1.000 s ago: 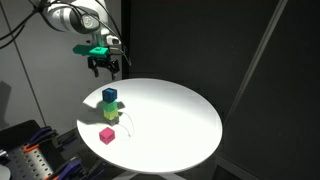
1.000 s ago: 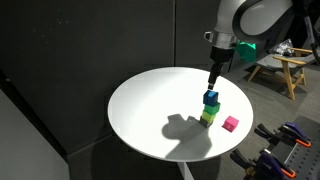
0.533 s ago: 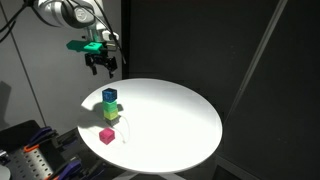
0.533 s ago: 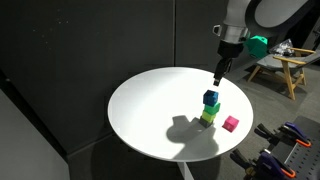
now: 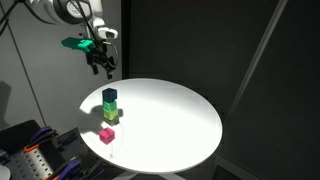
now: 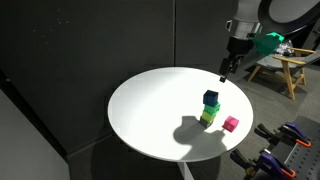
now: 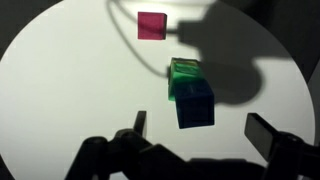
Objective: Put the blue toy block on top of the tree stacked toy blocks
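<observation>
While the blue toy block [image 5: 109, 95] rests on top of the tree stacked toy blocks [image 5: 109, 112] near the white round table's [image 5: 175, 120] edge, 1 pink cube [image 5: 107, 135] lies just beside the column, and the gripper [image 5: 104, 68] hangs above, apart, jaws spread wide, empty.

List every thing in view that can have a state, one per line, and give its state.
green stacked blocks: upright column on the table, carrying the blue one.
blue toy block: set on top of the green column, not held.
pink cube: lying alone on the table, apart from the column.
gripper: jaws open, empty, hanging above and away from the column.
</observation>
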{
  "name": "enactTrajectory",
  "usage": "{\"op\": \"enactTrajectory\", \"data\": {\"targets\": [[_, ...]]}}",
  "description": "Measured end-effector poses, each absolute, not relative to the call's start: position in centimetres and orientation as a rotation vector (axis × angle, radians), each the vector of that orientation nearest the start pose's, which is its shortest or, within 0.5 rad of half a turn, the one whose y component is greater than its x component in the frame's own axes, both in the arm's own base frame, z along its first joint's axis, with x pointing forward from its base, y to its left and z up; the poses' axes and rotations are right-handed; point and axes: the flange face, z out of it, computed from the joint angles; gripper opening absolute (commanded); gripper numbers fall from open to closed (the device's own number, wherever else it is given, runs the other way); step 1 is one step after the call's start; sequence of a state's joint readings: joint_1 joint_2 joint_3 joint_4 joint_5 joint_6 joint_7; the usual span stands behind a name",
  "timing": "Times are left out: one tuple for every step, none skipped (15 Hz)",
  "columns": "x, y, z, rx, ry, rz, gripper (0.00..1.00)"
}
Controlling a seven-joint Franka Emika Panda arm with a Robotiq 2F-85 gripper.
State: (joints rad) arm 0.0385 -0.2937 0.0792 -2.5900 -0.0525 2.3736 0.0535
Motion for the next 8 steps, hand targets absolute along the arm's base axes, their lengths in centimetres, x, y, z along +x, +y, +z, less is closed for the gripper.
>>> {"op": "enactTrajectory", "data": {"targets": [[42.0, 4.7, 36.7, -3.193, -0.129, -0.112, 1.00], [41.8, 4.6, 36.8, -3.196, -0.114, -0.091, 1.00], [41.6, 4.6, 36.9, -3.199, -0.108, -0.066, 1.00], [41.3, 4.5, 36.9, -3.202, -0.107, -0.041, 1.00], [41.1, 4.5, 37.0, -3.204, -0.105, -0.017, 1.00], [41.0, 4.5, 37.1, -3.206, -0.104, 0.005, 1.00], [40.8, 4.5, 37.1, -3.207, -0.105, 0.024, 1.00], [40.7, 4.5, 37.2, -3.207, -0.105, 0.039, 1.00]]}}
